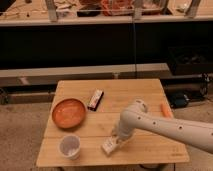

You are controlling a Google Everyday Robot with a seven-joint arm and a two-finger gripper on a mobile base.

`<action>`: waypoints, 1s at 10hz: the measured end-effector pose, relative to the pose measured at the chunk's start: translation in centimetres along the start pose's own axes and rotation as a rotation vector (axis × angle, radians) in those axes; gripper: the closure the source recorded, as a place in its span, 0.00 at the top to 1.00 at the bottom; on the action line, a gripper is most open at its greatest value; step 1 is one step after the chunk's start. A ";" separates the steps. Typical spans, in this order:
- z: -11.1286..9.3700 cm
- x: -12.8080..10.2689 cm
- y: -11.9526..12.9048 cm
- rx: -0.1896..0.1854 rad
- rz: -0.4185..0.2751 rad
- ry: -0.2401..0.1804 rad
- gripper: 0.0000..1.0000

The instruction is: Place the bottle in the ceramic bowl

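Observation:
The bottle point(109, 145), small, cream-white and boxy, lies on the wooden table point(150, 90) near its front edge. My gripper point(117, 137) is at the end of the white arm, which reaches in from the right, and it is right at the bottle's upper right end. The ceramic bowl point(68, 112), orange-brown, wide and shallow, sits empty at the table's left, up and to the left of the bottle.
A small white cup point(70, 146) stands at the front left, just left of the bottle. A dark rectangular packet point(95, 99) lies behind the bowl's right side. A small orange object point(165, 110) lies at the right edge. Dark shelving stands behind the table.

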 end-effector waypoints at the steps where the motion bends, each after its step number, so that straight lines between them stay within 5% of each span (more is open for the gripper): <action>1: 0.0 0.0 -0.4 0.005 -0.002 -0.001 0.05; 7: -1.6 0.1 -2.0 0.036 0.017 -0.002 0.57; 9: -2.2 0.1 -2.3 0.043 0.020 -0.001 0.51; 10: -3.1 0.3 -2.9 0.050 0.027 0.002 0.39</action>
